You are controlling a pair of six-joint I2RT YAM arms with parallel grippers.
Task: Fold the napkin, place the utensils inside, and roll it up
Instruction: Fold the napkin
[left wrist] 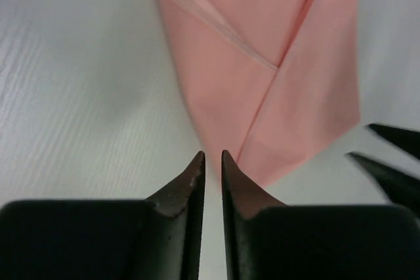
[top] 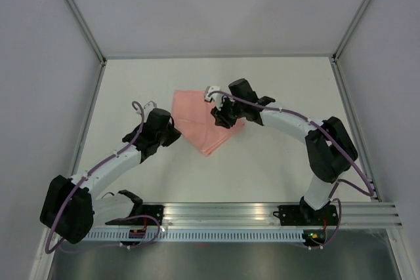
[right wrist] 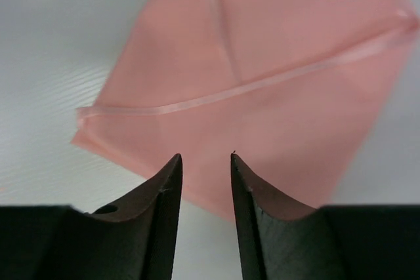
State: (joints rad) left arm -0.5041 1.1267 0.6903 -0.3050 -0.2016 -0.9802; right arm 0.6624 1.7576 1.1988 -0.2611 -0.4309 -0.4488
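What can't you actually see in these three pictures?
- Overhead view: the white right arm covers part of the pale pink folded cloth napkin.
- Both wrist views: the napkin runs off the top edge.
- No utensil shows in any view.

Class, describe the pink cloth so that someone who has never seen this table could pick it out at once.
Start at the white table, then look near its middle, between the left arm and the right arm. There lies the napkin: the only pink thing in sight, a flat salmon-pink cloth folded to a point.
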